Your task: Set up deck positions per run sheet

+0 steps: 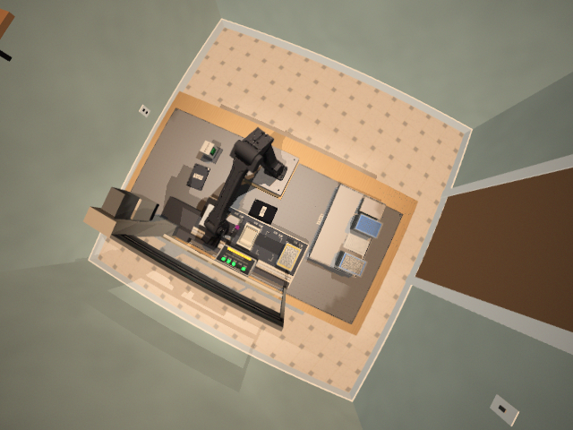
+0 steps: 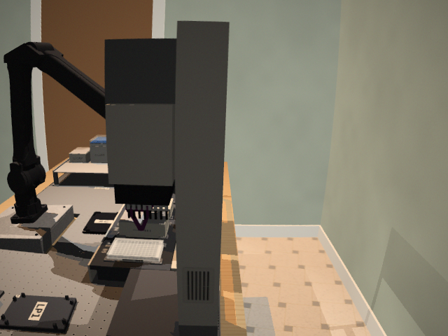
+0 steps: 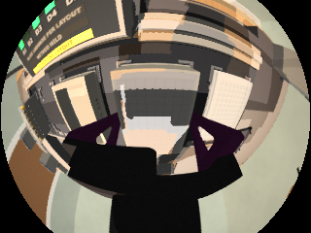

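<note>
My gripper [image 2: 140, 221] is low over the liquid handler deck, beside the gantry head, and is open. In the wrist view its purple fingers stand wide on either side of a grey block [image 3: 158, 100] that sits on the deck; I cannot tell whether they touch it. The block [image 2: 145, 228] shows from the side just behind a white lidded sample plate [image 2: 134, 249], which is also in the wrist view [image 3: 229, 93]. From above, a pale reservoir [image 1: 247, 233] and a tip rack [image 1: 289, 255] sit further right on the deck, with a bare position between them.
The dark gantry head [image 2: 141, 115] and column [image 2: 200, 173] hang close over the deck. The shelf [image 1: 335, 224] holds a blue rack [image 1: 369, 225] and several other items. The black regrip nest [image 1: 260, 209], the LP1 plate [image 1: 196, 179] and the green button box [image 1: 210, 149] lie on the table.
</note>
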`<state>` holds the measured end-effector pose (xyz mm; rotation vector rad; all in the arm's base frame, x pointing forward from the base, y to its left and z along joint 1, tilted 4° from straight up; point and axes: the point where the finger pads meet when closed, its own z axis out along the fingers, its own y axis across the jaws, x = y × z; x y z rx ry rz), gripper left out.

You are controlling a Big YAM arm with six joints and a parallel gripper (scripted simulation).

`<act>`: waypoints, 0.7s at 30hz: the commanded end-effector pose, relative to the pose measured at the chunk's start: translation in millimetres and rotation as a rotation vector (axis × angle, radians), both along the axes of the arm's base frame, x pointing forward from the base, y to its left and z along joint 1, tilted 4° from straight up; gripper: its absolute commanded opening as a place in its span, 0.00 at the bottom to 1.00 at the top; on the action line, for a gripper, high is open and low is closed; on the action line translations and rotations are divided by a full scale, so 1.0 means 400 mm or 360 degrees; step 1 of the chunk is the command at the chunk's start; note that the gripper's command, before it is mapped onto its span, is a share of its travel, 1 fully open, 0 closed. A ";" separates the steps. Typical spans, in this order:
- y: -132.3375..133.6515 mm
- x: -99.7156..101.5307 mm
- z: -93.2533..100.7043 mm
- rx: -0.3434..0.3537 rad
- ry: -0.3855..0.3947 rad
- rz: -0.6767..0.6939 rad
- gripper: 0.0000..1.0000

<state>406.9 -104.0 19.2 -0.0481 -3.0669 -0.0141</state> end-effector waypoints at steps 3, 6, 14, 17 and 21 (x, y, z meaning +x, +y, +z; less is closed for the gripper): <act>-0.023 0.025 0.035 -0.0011 -0.0048 -0.0004 1.00; -0.033 0.061 0.089 -0.0030 -0.0119 -0.0004 1.00; -0.033 0.062 0.125 -0.0030 -0.0121 -0.0006 1.00; -0.032 0.060 0.120 -0.0023 -0.0095 -0.0006 1.00; -0.027 0.041 0.110 -0.0014 -0.0062 -0.0007 1.00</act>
